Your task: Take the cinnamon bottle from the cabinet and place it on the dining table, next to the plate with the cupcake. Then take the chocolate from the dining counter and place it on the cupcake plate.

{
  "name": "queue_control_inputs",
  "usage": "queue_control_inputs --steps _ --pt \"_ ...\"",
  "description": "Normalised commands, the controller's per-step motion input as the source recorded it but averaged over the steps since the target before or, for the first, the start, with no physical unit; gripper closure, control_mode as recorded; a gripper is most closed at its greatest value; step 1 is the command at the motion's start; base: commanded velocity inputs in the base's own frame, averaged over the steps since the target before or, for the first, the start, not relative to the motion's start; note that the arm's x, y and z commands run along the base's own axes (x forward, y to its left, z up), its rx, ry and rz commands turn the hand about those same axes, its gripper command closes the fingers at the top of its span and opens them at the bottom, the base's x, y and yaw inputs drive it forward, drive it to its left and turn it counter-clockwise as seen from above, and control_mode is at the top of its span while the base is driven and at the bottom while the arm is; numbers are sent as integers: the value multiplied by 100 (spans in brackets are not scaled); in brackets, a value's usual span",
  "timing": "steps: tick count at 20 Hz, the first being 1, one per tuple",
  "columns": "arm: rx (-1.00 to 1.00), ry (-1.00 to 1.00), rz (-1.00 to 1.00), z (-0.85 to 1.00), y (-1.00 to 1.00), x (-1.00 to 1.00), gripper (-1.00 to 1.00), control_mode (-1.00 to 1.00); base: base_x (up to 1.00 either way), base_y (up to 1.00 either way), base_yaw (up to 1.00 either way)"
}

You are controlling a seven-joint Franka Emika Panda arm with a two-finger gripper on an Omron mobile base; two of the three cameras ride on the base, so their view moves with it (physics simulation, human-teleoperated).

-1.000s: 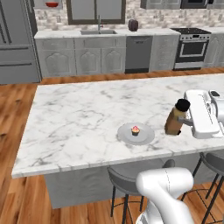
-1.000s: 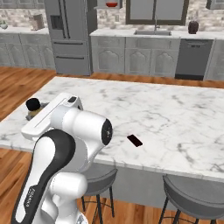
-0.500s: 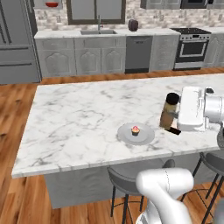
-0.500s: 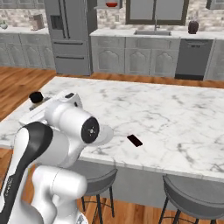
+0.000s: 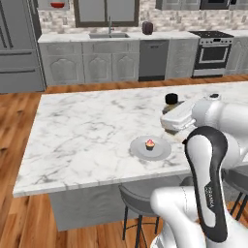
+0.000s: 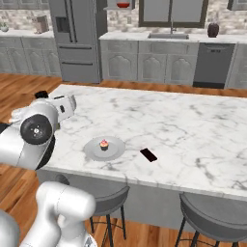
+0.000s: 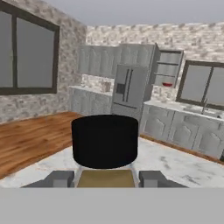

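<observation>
On the left part of the desk (image 5: 87, 131), bare marble is seen in the left base view. Near the desk's near edge the plate (image 5: 150, 147) is set flat, and the cupcake (image 5: 149, 144) is carried upright at its middle. Just right of the plate, and a little farther back, the bottle (image 5: 170, 100) is held above the desk, its black cap showing over the white hand. In the hand view the fingers (image 7: 106, 178) are seen closed on the bottle's brown body, one on each side, with the cap (image 7: 105, 140) just beyond them. In the right base view the bottle (image 6: 41, 94) is seen at the desk's left end, the plate (image 6: 104, 148) stands right of it, and the chocolate (image 6: 148, 155) lies flat just right of the plate, apart from it.
</observation>
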Motion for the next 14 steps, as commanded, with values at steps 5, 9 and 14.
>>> queue_control_inputs --steps 5,9,14 --pt "0 9 -55 -20 36 38 100 -100 0 0 0" --pt "0 11 -61 -28 34 31 100 -100 0 0 0" --pt "0 7 -63 -35 31 31 100 -100 0 0 0"
